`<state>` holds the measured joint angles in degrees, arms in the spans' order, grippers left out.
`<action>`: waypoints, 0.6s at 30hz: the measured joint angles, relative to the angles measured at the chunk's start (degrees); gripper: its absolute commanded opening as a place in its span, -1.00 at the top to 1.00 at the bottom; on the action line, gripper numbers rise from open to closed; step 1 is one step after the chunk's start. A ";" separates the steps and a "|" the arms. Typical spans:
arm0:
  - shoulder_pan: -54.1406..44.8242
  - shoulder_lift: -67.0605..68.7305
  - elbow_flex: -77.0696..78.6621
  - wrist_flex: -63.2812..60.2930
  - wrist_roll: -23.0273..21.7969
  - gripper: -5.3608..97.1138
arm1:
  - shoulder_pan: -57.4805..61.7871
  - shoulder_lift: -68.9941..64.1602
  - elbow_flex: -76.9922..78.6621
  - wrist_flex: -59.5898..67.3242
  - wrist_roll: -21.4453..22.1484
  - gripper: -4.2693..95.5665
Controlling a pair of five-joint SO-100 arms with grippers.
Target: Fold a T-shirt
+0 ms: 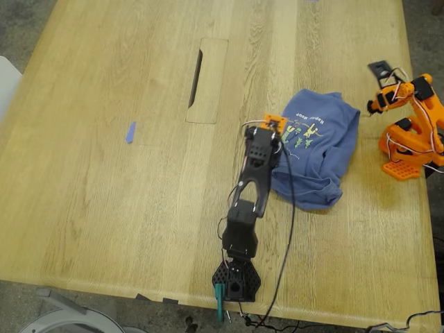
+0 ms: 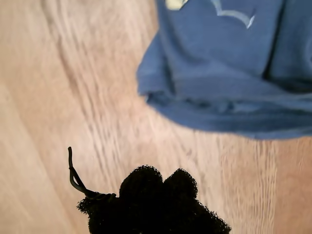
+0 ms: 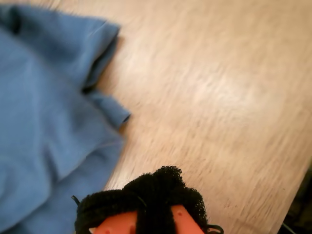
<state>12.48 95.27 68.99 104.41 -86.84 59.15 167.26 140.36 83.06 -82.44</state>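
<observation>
The T-shirt (image 1: 316,149) lies bunched, folding hardly begun, with the first gripper (image 2: 158,187) and second gripper (image 3: 156,192) pressed together, empty, beside it.

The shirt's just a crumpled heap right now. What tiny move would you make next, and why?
Probably I would open my first tool and ease it toward the nearest edge of the T-shirt. The shirt lies bunched on the table. This tool holds no cloth and sits just short of that edge, with its pads apparently together.
</observation>
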 measured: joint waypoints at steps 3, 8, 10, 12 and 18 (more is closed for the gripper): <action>-4.92 13.71 13.71 0.00 0.00 0.90 | 8.44 3.16 3.08 -4.31 -0.88 0.92; -18.54 38.23 32.26 0.00 0.00 0.90 | 20.13 8.17 7.65 -6.68 -1.49 0.92; -26.28 46.49 36.65 0.00 0.00 0.90 | 25.05 10.28 9.76 -7.47 -1.49 0.92; -34.01 53.00 39.20 0.09 0.00 0.90 | 29.62 12.83 11.87 -7.56 -1.49 0.92; -53.53 65.83 45.79 0.26 -0.44 0.90 | 38.23 25.49 21.01 -5.71 -2.29 0.92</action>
<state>-41.04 161.10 114.79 104.68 -87.28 97.38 192.74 161.37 77.34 -84.73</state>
